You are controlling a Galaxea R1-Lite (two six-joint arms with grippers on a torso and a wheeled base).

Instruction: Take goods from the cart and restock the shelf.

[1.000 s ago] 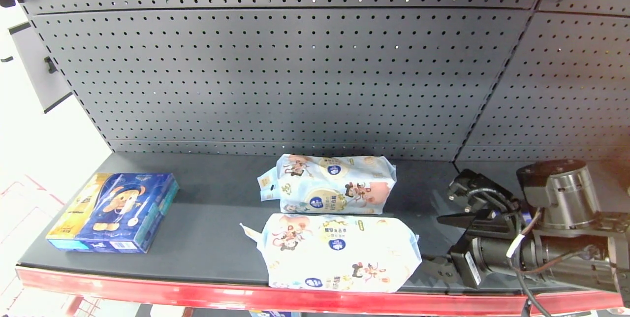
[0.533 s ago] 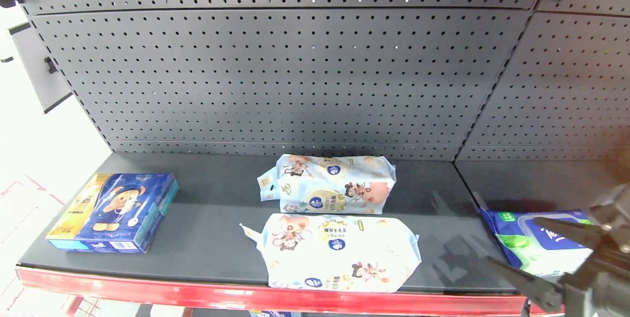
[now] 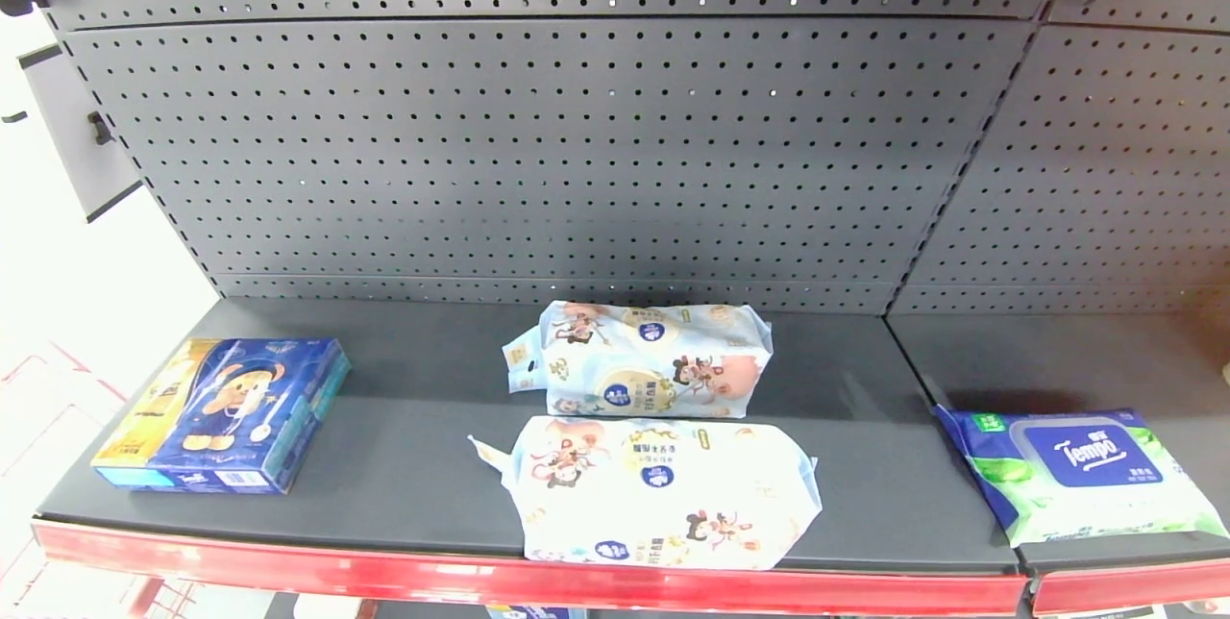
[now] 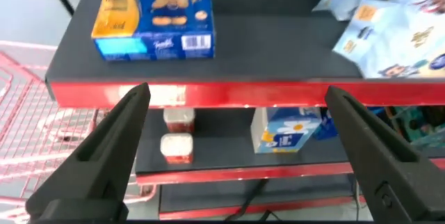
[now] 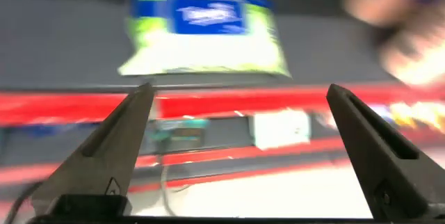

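Left claw (image 4: 238, 90) and right claw (image 5: 241, 90) gape empty; the four-o'clock wipes pack (image 3: 1081, 480) looks soft and slick, best pinched across its long edges.

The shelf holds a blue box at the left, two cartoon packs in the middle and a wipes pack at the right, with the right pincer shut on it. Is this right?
Not quite: the right pincer is open, clear of the wipes pack, which lies free on the shelf; the right wrist view shows it. The rest holds.
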